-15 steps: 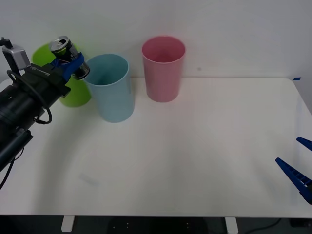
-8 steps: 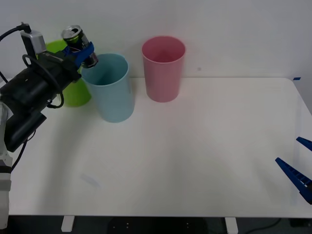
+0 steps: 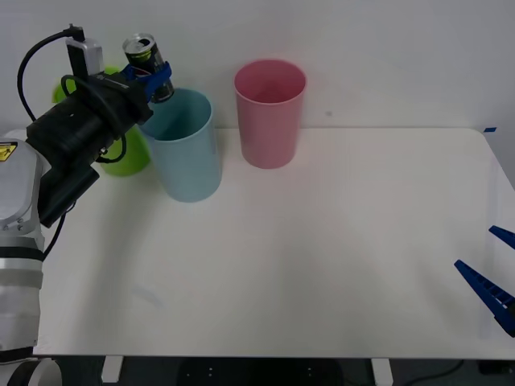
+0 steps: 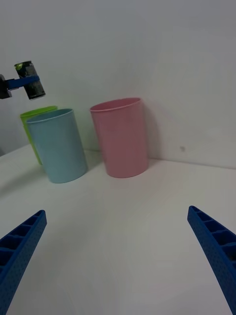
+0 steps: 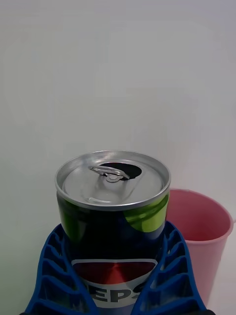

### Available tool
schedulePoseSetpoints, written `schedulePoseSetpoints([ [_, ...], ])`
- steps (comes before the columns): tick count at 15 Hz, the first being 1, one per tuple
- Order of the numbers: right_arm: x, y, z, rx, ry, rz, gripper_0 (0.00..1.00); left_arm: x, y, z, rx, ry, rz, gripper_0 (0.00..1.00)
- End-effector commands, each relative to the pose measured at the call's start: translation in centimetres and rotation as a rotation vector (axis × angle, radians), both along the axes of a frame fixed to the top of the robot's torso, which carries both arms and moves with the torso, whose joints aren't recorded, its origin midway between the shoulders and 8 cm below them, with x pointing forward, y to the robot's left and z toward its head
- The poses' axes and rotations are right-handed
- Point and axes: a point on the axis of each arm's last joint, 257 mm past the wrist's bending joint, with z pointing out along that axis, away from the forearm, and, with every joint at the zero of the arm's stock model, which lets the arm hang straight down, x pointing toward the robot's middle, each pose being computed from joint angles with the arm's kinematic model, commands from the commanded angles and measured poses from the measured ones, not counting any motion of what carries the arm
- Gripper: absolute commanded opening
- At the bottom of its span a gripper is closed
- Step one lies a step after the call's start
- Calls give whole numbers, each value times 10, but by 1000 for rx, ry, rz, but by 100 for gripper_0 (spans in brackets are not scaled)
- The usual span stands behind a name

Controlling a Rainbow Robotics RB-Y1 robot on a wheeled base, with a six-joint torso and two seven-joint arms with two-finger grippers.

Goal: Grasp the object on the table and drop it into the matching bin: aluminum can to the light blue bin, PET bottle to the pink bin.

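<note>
can (image 3: 145,55) carried nearer light blue bin (image 3: 185,149) rim

A lime green bin (image 3: 129,157) stood near the back left corner of the table, and a plain white wall (image 3: 386,56) rose behind the table.

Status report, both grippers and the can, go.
Left gripper shut on aluminum can, above light blue bin rim. Right gripper open, parked low right. Nothing blocking the drop.
</note>
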Motion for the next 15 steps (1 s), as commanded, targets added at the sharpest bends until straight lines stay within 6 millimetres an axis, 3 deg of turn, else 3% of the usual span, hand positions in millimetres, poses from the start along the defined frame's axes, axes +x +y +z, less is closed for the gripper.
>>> schedulePoseSetpoints([
  [1,0,0,0,0,0,0,100,3,-2,-1,21,-4,16,0],
  [8,0,0,0,0,0,0,100,3,-1,-2,30,-8,19,1],
  [9,0,0,0,0,0,0,100,3,-2,-1,31,-10,19,8],
  [10,0,0,0,0,0,0,100,3,-2,-2,31,-10,20,26],
  [11,0,0,0,0,0,0,100,3,-1,0,29,-13,22,77],
  [12,0,0,0,0,0,0,100,3,-1,0,29,-14,24,100],
  [15,0,0,0,0,0,0,100,3,-2,1,24,-15,20,100],
])
